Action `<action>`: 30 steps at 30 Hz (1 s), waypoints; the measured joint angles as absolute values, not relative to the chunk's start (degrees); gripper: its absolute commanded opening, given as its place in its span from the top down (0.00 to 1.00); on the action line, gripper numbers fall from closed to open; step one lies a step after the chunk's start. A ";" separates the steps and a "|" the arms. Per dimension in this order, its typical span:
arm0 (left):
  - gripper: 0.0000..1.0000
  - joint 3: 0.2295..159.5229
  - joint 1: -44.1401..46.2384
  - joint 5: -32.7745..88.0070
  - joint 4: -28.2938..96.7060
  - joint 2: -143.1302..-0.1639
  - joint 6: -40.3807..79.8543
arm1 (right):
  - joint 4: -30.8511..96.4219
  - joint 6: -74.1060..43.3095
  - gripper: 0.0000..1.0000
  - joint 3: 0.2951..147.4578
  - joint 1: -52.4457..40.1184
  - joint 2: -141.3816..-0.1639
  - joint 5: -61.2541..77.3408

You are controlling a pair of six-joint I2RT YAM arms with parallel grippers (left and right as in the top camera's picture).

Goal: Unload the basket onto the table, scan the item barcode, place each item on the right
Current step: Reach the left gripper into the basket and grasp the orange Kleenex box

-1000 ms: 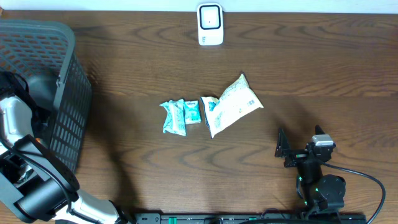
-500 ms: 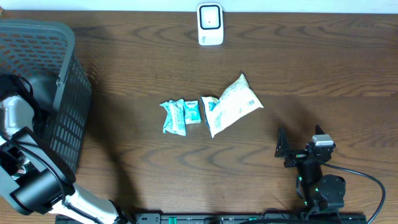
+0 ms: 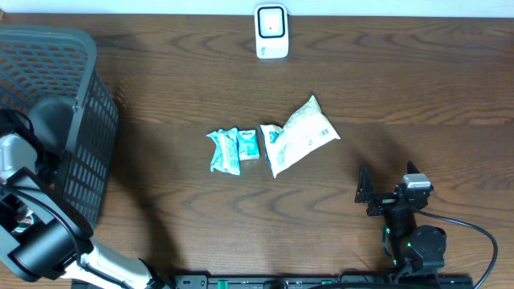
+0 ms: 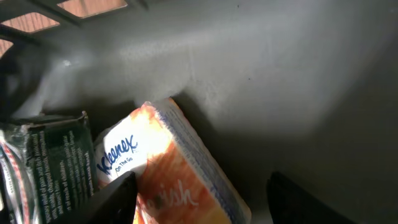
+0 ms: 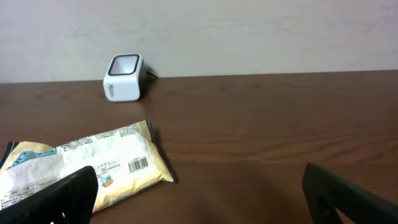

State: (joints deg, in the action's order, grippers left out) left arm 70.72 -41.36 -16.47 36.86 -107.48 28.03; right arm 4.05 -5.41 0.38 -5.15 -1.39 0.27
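Table point(image 3: 401, 96): dark wood, snack bag point(image 3: 297, 135) lying near its middle
Basket point(image 3: 80, 144): grey, at my left, my left arm inside it
Left hand point(image 4: 202, 180): jaws partly apart astride the orange tissue pack point(image 4: 168, 168) in the basket, beside a dark green packet point(image 4: 50, 162), not gripping
Right hand point(image 5: 199, 177): spread wide, holding nothing
Scanner point(image 3: 271, 32): white, at the table's far edge

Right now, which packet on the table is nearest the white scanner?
The big cream bag, rightmost of the three; the two small teal packets lie left of it.
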 measured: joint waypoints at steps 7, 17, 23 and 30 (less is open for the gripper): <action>0.93 69.78 -41.47 -17.45 35.99 -107.22 27.27 | 4.08 -5.41 0.01 0.36 -5.15 -1.39 0.30; 0.93 69.87 -41.60 -12.21 37.36 -104.77 27.18 | 4.08 -5.41 0.01 0.38 -5.15 -1.39 0.27; 0.93 69.84 -41.45 -3.92 35.66 -92.47 27.20 | 4.08 -5.41 0.01 0.38 -5.15 -1.39 0.30; 0.93 70.11 -39.79 -0.23 32.58 -68.27 28.27 | 4.08 -5.41 0.01 0.38 -5.15 -1.39 0.30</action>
